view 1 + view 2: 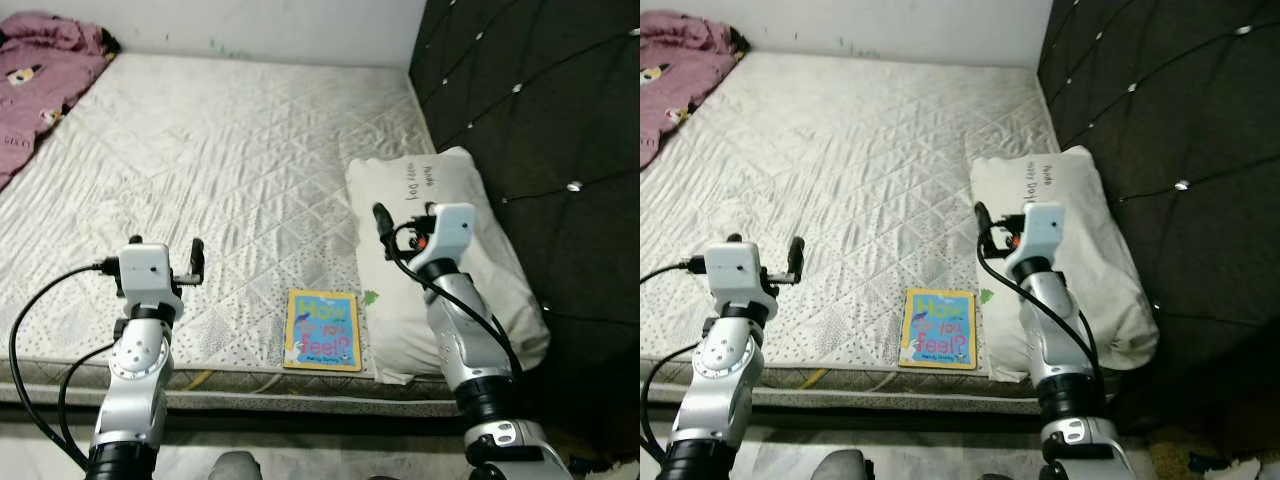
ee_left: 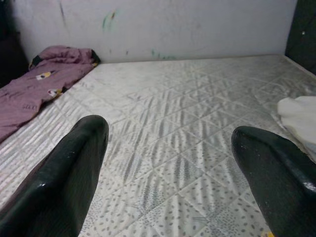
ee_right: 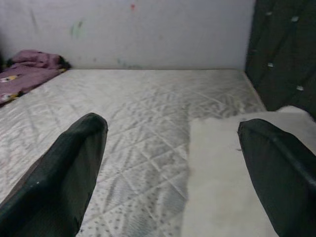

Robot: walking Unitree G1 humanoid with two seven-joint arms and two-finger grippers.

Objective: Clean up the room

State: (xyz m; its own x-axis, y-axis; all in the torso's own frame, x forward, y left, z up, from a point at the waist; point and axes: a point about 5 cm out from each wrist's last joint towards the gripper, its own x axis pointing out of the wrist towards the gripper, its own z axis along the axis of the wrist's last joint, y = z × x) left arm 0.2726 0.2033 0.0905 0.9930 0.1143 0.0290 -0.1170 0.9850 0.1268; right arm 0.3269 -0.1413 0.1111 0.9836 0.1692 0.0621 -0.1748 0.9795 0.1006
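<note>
A bare quilted mattress [image 1: 230, 170] fills a bedroom corner, bounded by a pale, scuffed wall [image 2: 163, 27] at its far side and a dark tufted headboard [image 1: 540, 110] studded with small shiny buttons on the robot's right. The mattress is grey-white with a diamond stitch pattern and sits on a low base at the robot's feet.

A crumpled pink blanket [image 1: 40, 70] with small printed figures lies bunched at the far left corner of the bed, against the wall. A white pillow [image 1: 480, 300] bearing dark handwritten-style lettering rests along the right side of the mattress, touching the headboard. Just beside the pillow's near left edge, a colourful children's book [image 1: 322, 330] lies flat, cover up, at the near edge of the mattress; its blue and yellow cover reads "How do you feel?".

Both silver arms are raised over the near part of the bed. The left gripper [image 1: 165, 260] hovers above bare mattress to the left of the book, its 2 black fingers [image 2: 64, 173] spread wide with nothing between them. The right gripper [image 1: 405, 222] hangs over the left edge of the pillow, beyond the book, and its 2 fingers [image 3: 64, 173] are likewise spread apart and empty. Neither gripper touches the book, the pillow or the mattress. Black cables [image 1: 40, 310] loop from each wrist down along the arms.
</note>
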